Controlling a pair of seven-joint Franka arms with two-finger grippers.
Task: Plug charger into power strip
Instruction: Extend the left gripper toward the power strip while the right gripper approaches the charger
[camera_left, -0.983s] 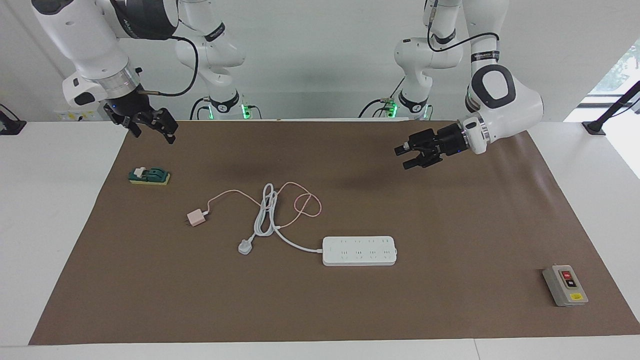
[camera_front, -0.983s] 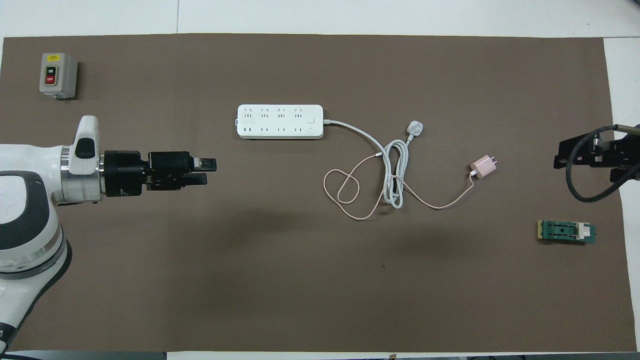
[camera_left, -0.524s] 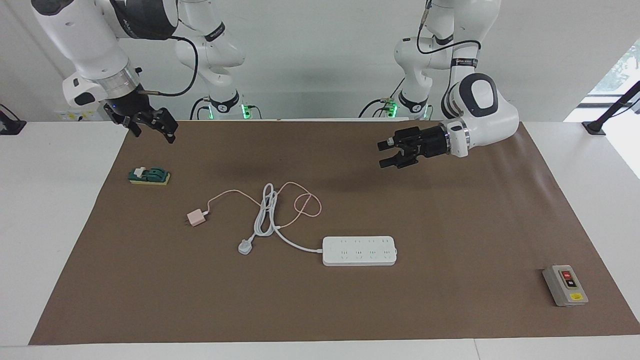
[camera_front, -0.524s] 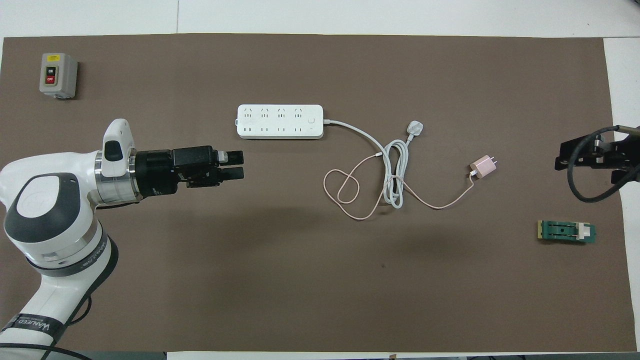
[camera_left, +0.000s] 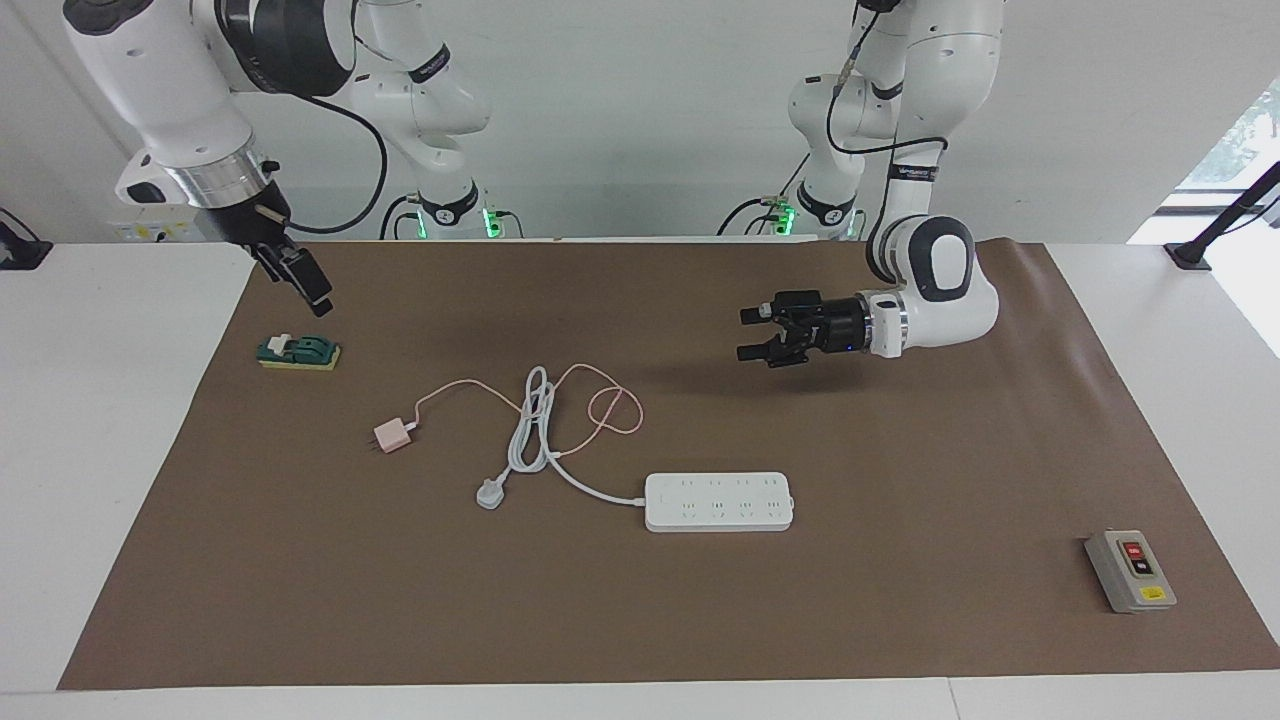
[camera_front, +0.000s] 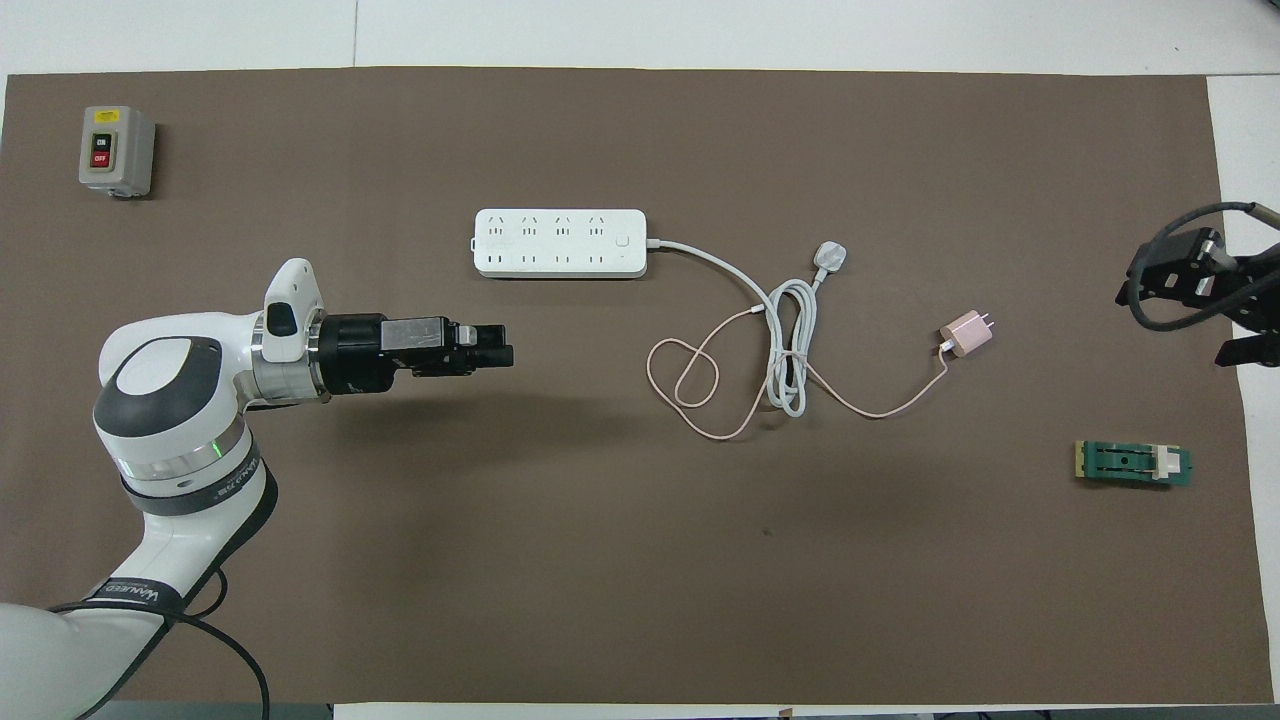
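We see the left gripper (camera_left: 752, 337), jaws wide and empty, swung lower over the counter (camera_left: 900, 480) toward the power strip (camera_left: 719, 501); the right gripper (camera_left: 312, 290), open too, has turned at the mat's edge, clear of the untouched charger (camera_left: 392, 436) — no grasp yet

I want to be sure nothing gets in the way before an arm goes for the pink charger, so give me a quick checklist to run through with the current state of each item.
1. Charger free on the mat, untouched by either claw: ok.
2. Power strip lying flat, sockets up and unoccupied: ok.
3. Left claw open and empty, over bare mat: ok.
4. Right claw empty, over the mat near the green block: ok.
5. Pink cable free to follow the charger: not ok, it crosses the coiled white cord.
6. Charger prongs undamaged: cannot tell.
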